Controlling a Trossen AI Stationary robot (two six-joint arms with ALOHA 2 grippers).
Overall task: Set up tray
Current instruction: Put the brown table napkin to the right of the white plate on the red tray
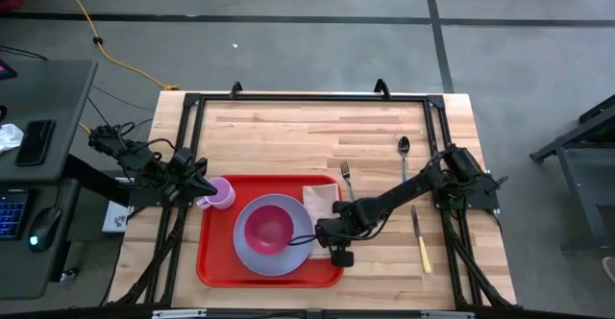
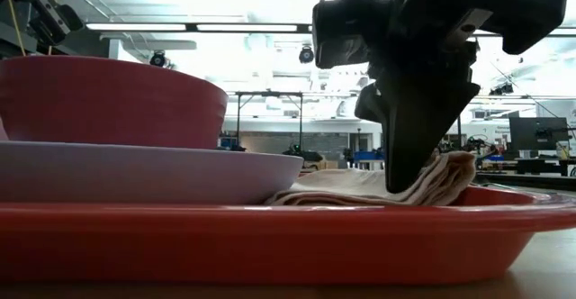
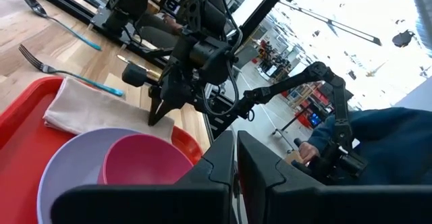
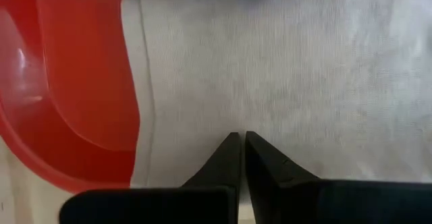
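Two arms: right gripper [image 1: 318,231], fingers clenched, presses the napkin [image 1: 321,197] at the tray's [image 1: 213,266] three o'clock; left gripper [image 1: 206,191], fingers clenched, waits. Next, probably the fork [image 1: 346,180].

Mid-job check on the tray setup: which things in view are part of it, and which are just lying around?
Part of the job:
tray
plate with bowl
napkin, right gripper on it, fingers together
cup, at the left gripper
fork, spoon, knife, on the table

Lying about:
phone
yellow cable
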